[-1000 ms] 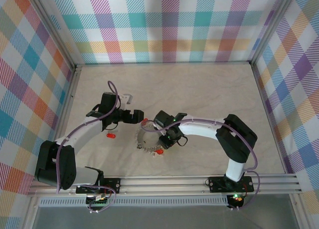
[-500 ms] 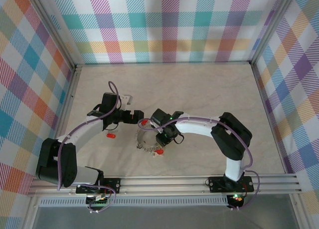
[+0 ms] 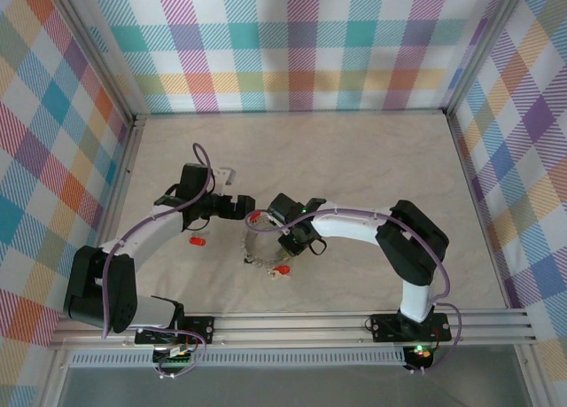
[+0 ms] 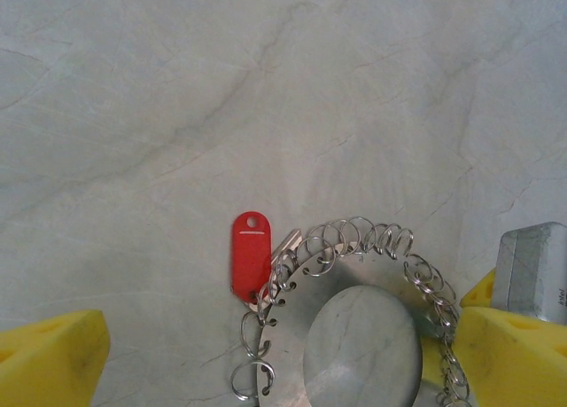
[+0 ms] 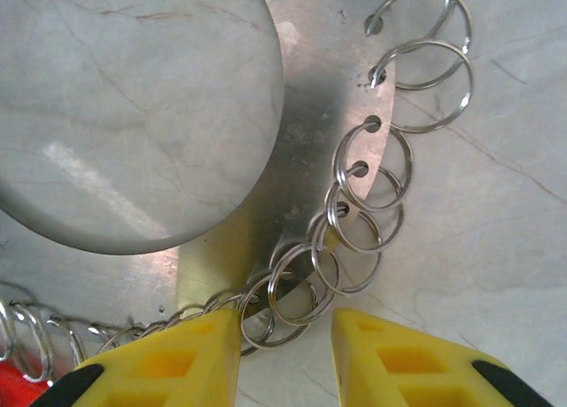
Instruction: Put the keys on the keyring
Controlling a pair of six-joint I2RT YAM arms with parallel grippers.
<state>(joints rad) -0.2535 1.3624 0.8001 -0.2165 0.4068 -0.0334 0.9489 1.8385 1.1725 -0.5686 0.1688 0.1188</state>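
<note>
The keyring [image 3: 262,246] is a flat silvery disc with a wide hole, edged with small split rings, and it lies on the table between the arms. One red-headed key [image 4: 252,256] hangs from a split ring at its rim. A second key [image 3: 283,270] lies at the ring's near edge, and a third [image 3: 197,242] lies loose to the left. My left gripper [image 4: 279,345] stands wide open well above the table, off the keyring's back-left edge, its yellow fingers [image 4: 53,358] far apart. My right gripper [image 5: 283,336] straddles a few split rings [image 5: 301,287] at the rim, jaws narrow with a gap showing.
Plaid walls [image 3: 301,43] close in the table on three sides. An aluminium rail [image 3: 292,323] with both arm bases runs along the near edge. Bare pale tabletop [image 3: 354,159] stretches behind the arms.
My right gripper has slid a little farther back over the keyring's rim and its jaws have narrowed. The left arm and the keys have not moved.
</note>
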